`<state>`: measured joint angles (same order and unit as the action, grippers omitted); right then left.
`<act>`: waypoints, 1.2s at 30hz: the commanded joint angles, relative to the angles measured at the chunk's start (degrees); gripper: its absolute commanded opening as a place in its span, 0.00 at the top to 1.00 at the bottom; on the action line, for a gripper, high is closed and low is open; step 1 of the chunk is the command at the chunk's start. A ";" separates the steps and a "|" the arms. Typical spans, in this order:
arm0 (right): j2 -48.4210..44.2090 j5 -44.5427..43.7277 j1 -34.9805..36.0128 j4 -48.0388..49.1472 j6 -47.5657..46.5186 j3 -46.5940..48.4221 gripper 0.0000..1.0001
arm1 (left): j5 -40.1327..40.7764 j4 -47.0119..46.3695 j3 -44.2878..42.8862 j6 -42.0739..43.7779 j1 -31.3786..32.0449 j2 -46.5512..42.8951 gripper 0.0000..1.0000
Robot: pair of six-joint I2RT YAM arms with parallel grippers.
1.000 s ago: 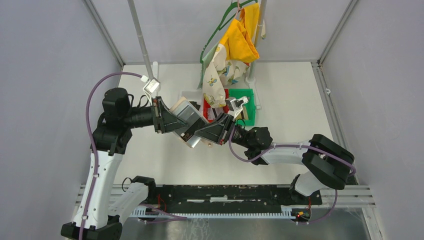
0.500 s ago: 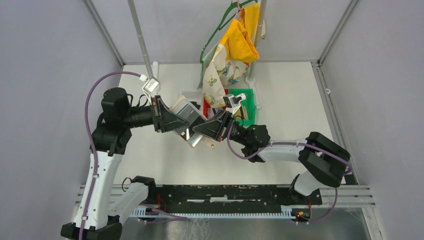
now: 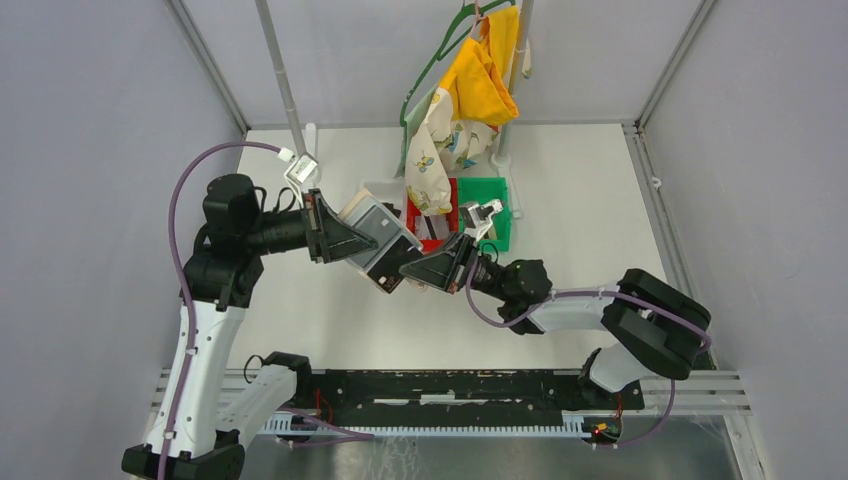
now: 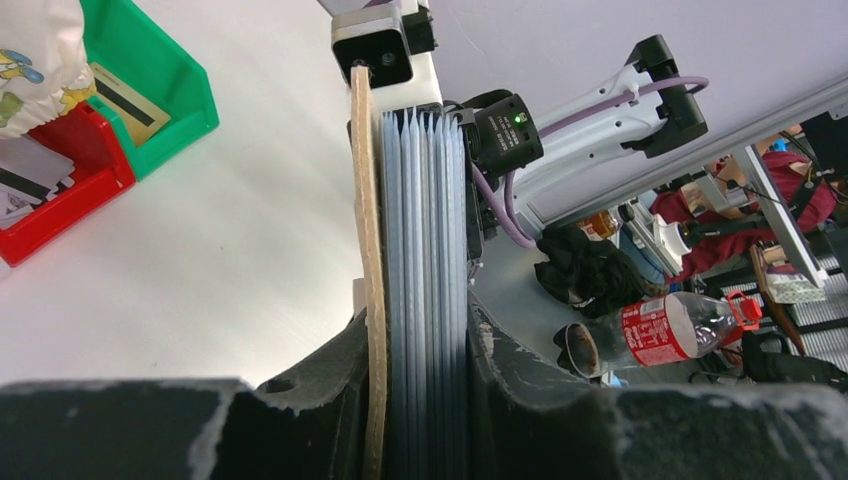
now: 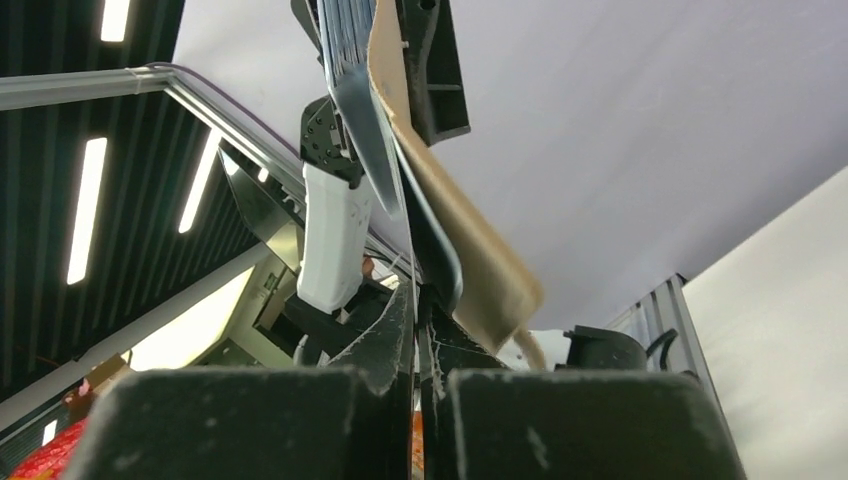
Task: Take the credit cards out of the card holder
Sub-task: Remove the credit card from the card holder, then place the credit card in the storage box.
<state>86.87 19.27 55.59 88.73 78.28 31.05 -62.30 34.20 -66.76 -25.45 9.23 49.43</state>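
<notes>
The tan card holder hangs above the table with my left gripper shut on it. In the left wrist view it stands edge-on between the jaws, tan cover on the left and the stack of clear sleeves beside it. My right gripper meets the holder's lower end from the right, shut on the thin edge of a dark credit card that sticks out of the sleeves. In the right wrist view that card curves down into the closed jaws. More credit cards lie in the bins.
A red bin, a green bin and a white bin stand behind the holder. Yellow and patterned cloths hang from a rack above them. A metal pole rises at the back left.
The right gripper's jaws have closed on the card at the holder's lower end, and the right arm has shifted slightly right. The left gripper has kept its hold on the card holder.
</notes>
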 commanded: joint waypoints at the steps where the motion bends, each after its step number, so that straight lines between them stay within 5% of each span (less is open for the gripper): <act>1: -4.10 4.49 -4.40 0.54 -0.34 -2.24 1.00 | -0.69 0.74 -5.21 3.65 0.11 -0.48 0.83; 4: -9.94 8.42 -10.05 -10.00 -4.41 -3.77 1.00 | 3.58 6.74 -8.18 11.71 0.11 0.75 0.85; 8: -15.50 12.81 -15.65 -45.74 -23.05 5.61 1.00 | 9.11 11.70 -10.33 18.58 0.13 2.02 0.88; 13: -8.36 9.06 -17.35 -74.09 -41.60 23.32 1.00 | 16.60 15.61 -10.80 26.73 0.14 1.52 0.91; 18: 7.49 8.84 -17.24 -84.94 -47.38 40.97 1.00 | 21.47 19.09 -11.54 33.68 0.16 0.49 0.94; 26: 29.20 1.64 -14.02 -100.83 -54.58 67.33 1.00 | 17.30 20.56 -9.96 34.81 0.05 -1.50 0.94; 36: 39.27 -11.61 -10.86 -103.45 -58.02 75.83 1.00 | 14.30 20.03 -10.69 33.34 0.06 -1.03 0.95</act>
<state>125.27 14.09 44.18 -14.83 22.74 104.27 -44.51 57.21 -75.29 6.02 9.23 48.49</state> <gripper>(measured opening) 0.009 0.342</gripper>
